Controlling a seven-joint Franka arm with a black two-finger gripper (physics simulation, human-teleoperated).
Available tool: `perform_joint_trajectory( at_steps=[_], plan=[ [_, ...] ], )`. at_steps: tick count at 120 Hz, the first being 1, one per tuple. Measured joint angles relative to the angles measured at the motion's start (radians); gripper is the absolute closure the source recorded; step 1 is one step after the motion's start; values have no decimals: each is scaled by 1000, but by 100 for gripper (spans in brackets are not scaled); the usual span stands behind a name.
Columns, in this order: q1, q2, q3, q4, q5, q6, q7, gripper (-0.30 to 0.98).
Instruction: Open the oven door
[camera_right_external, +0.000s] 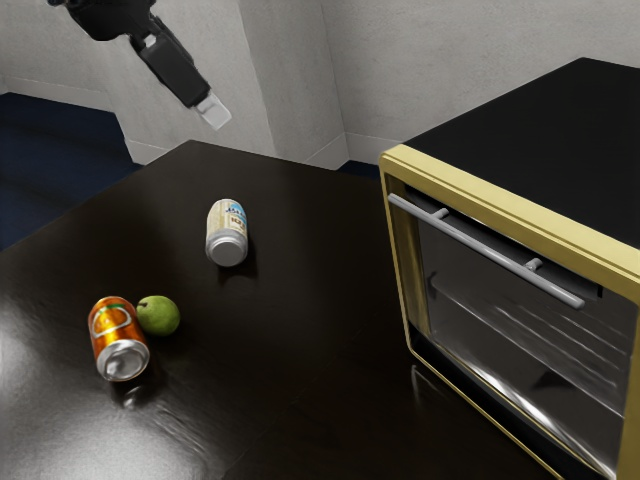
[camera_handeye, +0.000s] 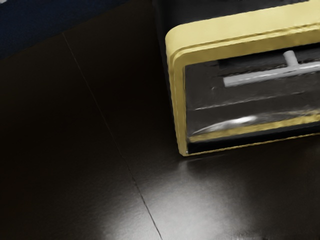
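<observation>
Saw plain grey walls (camera_right_external: 430, 60) from ten to two o'clock in the exterior view, with a jutting corner (camera_right_external: 255, 80) near eleven and pale skirting (camera_right_external: 375, 150) below. Found dark blue floor (camera_right_external: 45, 150) toward ten. Noted a glossy, near-black worktop (camera_right_external: 310, 310), with white glare at eight.

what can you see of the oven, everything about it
The oven is boxy, with a flat black top and a gold-coloured front frame. Its see-through, glass-like door looks shut. A grey, metallic-looking bar handle runs along the door's upper part on short posts. It stands upright on the dark, glossy table; the end effector is apart from it.
</observation>
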Motion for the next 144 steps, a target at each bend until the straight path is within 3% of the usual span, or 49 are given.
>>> perform_joint_trajectory(
  at_steps=[17,40,64,96,144],
  plan=[
    [17,-52,37,-206,-48,97,368,0],
    [11,-17,-23,-275,-40,112,780,0],
    [8,34,-126,-265,-30,156,1086,0],
    [6,84,-202,-226,-32,221,1324,0],
    [-26,124,-237,-201,-32,271,1477,0]
  ],
)
